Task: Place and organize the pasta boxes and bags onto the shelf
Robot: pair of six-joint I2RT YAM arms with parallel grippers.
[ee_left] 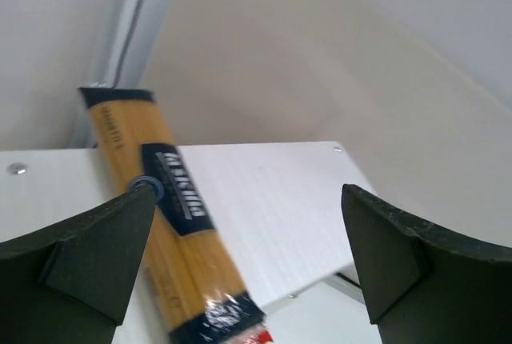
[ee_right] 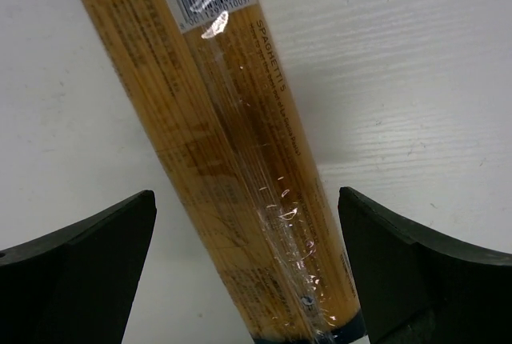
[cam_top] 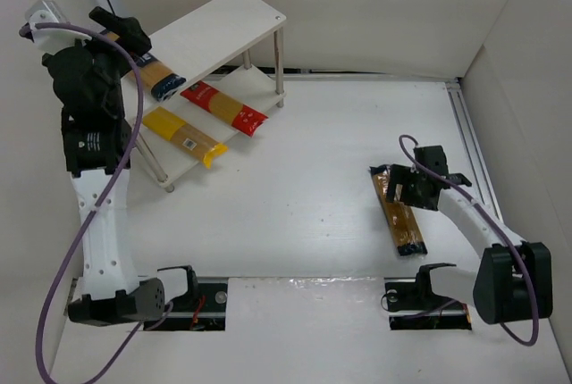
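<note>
Standing at the near edge, I'd judge the job three parts done. One pack is left on the white surface [cam_top: 295, 196], and the right claw [ee_right: 246, 200] hangs just over it, fingers wide apart on either side and clamped on nothing. That brownish-orange pack [ee_right: 232, 144] lies flat at the right, well apart from the shelf [cam_top: 223, 31], on a slight slant. It is a long narrow sleeve of glossy clear film, crinkled and catching the light. The straight strands show through it, and it has dark ends and a barcode sticker on its upper face.

At the far left, the left claw [ee_left: 248, 200] is raised over the shelf's upper board, fingers likewise spread and holding nothing. The yellow pack with the dark blue label [ee_left: 172, 200] rests along that board's left end, close by one finger; whether they touch I cannot tell. Its near end pokes a little past the board's edge. On the lower board the plain yellow pack [cam_top: 183, 134] and the red pack [cam_top: 223, 105] lie side by side, a gap between them. The boards are flat and white with a faint grain, on thin silver legs.

Next, as I read it, the right claw must lower and close across the pack's narrow width near its middle. The film looks slippery, and an off-centre hold would likely let the long pack tip. Then comes a long carry to the shelf.
</note>
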